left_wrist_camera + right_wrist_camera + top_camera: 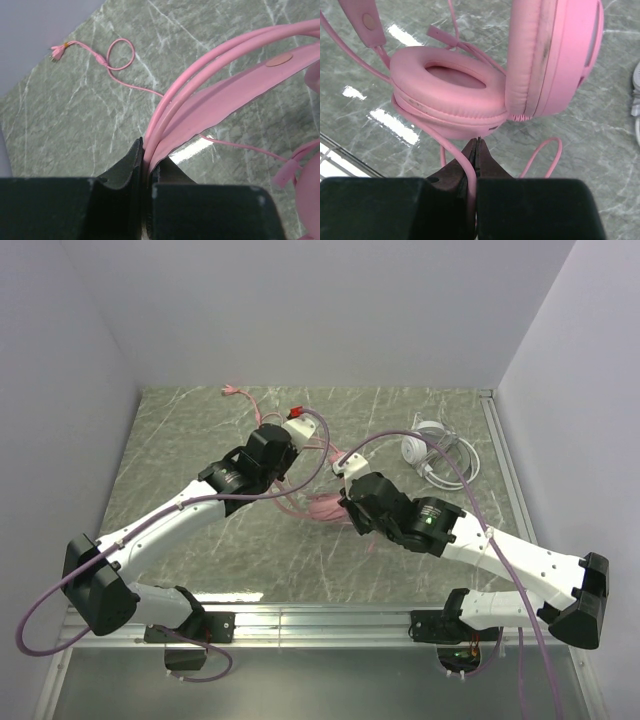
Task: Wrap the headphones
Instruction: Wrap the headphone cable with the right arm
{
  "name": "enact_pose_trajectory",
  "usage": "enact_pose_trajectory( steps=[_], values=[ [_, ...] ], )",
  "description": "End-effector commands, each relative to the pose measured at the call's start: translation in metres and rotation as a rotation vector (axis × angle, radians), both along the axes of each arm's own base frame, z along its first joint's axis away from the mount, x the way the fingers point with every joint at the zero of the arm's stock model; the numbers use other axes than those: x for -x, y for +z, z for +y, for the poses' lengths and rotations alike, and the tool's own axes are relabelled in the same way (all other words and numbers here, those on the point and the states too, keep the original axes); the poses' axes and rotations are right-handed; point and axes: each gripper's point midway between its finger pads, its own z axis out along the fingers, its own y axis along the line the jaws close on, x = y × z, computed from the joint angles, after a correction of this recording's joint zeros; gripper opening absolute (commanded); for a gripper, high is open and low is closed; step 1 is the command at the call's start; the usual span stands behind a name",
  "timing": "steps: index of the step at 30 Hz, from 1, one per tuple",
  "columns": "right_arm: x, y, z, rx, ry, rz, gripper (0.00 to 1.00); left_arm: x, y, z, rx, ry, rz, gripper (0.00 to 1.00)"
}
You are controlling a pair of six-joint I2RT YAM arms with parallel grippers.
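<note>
Headband (225, 97) sits in left gripper (146, 150), pink cord (439, 138) in right gripper (476, 145).

Green marbled desk (170, 440): pink headset (322, 508) centre, cord (243, 398) trailing upper left, white headset (432, 450) upper right.

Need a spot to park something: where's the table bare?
Bare: left table between wall and left arm, and the near strip between both arms. Crowded: the middle, with pink headset and cord; white headset far right.

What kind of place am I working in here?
Probably a lab robot cell: plain white walls enclose a marble-pattern tabletop, and an aluminium mounting rail runs along the near edge.
</note>
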Motion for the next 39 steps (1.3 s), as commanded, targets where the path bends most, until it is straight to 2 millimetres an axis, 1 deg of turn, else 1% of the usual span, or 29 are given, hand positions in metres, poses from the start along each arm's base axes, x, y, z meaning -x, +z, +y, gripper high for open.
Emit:
enact_pose_trajectory(
  steps=[1, 4, 6, 7, 10, 13, 15, 16, 18, 19, 20, 21, 22, 23, 24, 25, 26, 27, 29, 30, 31, 32, 33, 34, 35, 36, 37, 39],
  values=[
    [-0.016, 0.042, -0.01, -0.045, -0.076, -0.108, 0.01, -0.009, 0.013, 0.013, -0.039, 0.066, -0.068, 0.0],
    [-0.019, 0.042, -0.016, -0.028, -0.102, -0.12, 0.02, -0.016, 0.015, 0.028, -0.072, 0.172, -0.099, 0.0],
    [-0.021, 0.043, -0.019, -0.014, -0.119, -0.127, 0.02, -0.021, 0.019, 0.033, -0.072, 0.227, -0.117, 0.0],
    [-0.023, 0.044, -0.023, -0.005, -0.139, -0.138, 0.02, -0.023, 0.017, 0.038, -0.078, 0.273, -0.118, 0.0],
    [-0.027, 0.044, -0.028, 0.023, -0.162, -0.149, 0.02, -0.026, 0.022, 0.045, -0.061, 0.34, -0.141, 0.0],
    [-0.029, 0.044, -0.03, 0.031, -0.171, -0.158, 0.02, -0.028, 0.024, 0.049, -0.046, 0.351, -0.15, 0.0],
    [-0.029, 0.048, -0.03, 0.018, -0.174, -0.165, 0.02, -0.031, 0.027, 0.057, -0.037, 0.409, -0.174, 0.0],
    [-0.029, 0.049, -0.03, 0.011, -0.175, -0.167, 0.02, -0.032, 0.029, 0.069, -0.033, 0.492, -0.197, 0.01],
    [-0.028, 0.053, -0.026, -0.012, -0.161, -0.163, 0.03, -0.038, 0.033, 0.078, -0.017, 0.574, -0.211, 0.0],
    [-0.026, 0.053, -0.024, -0.025, -0.145, -0.156, 0.04, -0.04, 0.03, 0.088, 0.024, 0.644, -0.198, 0.01],
    [-0.022, 0.054, -0.013, -0.061, -0.097, -0.138, 0.05, -0.043, 0.032, 0.094, 0.048, 0.682, -0.194, 0.0],
    [-0.018, 0.054, -0.01, -0.082, -0.074, -0.128, 0.05, -0.05, 0.036, 0.095, 0.087, 0.704, -0.184, 0.0],
    [-0.015, 0.054, -0.004, -0.103, -0.046, -0.118, 0.06, -0.053, 0.033, 0.106, 0.134, 0.76, -0.165, 0.01],
    [-0.012, 0.056, 0.003, -0.139, -0.021, -0.11, 0.06, -0.056, 0.034, 0.11, 0.166, 0.783, -0.158, 0.01],
    [-0.005, 0.054, 0.011, -0.17, 0.029, -0.082, 0.07, -0.059, 0.039, 0.111, 0.215, 0.793, -0.156, 0.01],
    [0.0, 0.054, 0.018, -0.196, 0.064, -0.067, 0.07, -0.061, 0.041, 0.117, 0.267, 0.826, -0.161, 0.0],
    [0.003, 0.057, 0.026, -0.237, 0.091, -0.061, 0.07, -0.062, 0.045, 0.118, 0.303, 0.837, -0.175, 0.0],
    [0.014, 0.055, 0.036, -0.269, 0.159, -0.021, 0.07, -0.06, 0.051, 0.121, 0.339, 0.848, -0.188, 0.0],
    [0.021, 0.059, 0.048, -0.323, 0.212, 0.0, 0.08, -0.06, 0.058, 0.127, 0.425, 0.895, -0.216, 0.0],
    [0.025, 0.059, 0.052, -0.34, 0.236, 0.013, 0.08, -0.056, 0.065, 0.132, 0.459, 0.916, -0.237, 0.0],
    [0.033, 0.059, 0.059, -0.364, 0.284, 0.041, 0.08, -0.056, 0.068, 0.14, 0.516, 0.961, -0.255, 0.01],
    [0.037, 0.065, 0.066, -0.401, 0.316, 0.041, 0.08, -0.056, 0.071, 0.144, 0.551, 0.979, -0.26, 0.01],
    [0.041, 0.064, 0.069, -0.416, 0.339, 0.054, 0.08, -0.053, 0.074, 0.151, 0.585, 0.997, -0.264, 0.0],
    [0.051, 0.065, 0.076, -0.44, 0.392, 0.085, 0.08, -0.056, 0.074, 0.158, 0.654, 1.018, -0.254, 0.0],
    [0.053, 0.069, 0.081, -0.468, 0.415, 0.086, 0.08, -0.057, 0.074, 0.161, 0.689, 1.026, -0.246, 0.0],
    [0.056, 0.065, 0.083, -0.474, 0.429, 0.1, 0.08, -0.057, 0.076, 0.176, 0.743, 1.066, -0.251, 0.0],
    [0.059, 0.067, 0.088, -0.496, 0.447, 0.109, 0.08, -0.059, 0.073, 0.175, 0.784, 1.048, -0.216, 0.01],
    [0.06, 0.063, 0.09, -0.5, 0.46, 0.121, 0.08, -0.061, 0.069, 0.186, 0.831, 1.074, -0.196, 0.0]
  ],
)
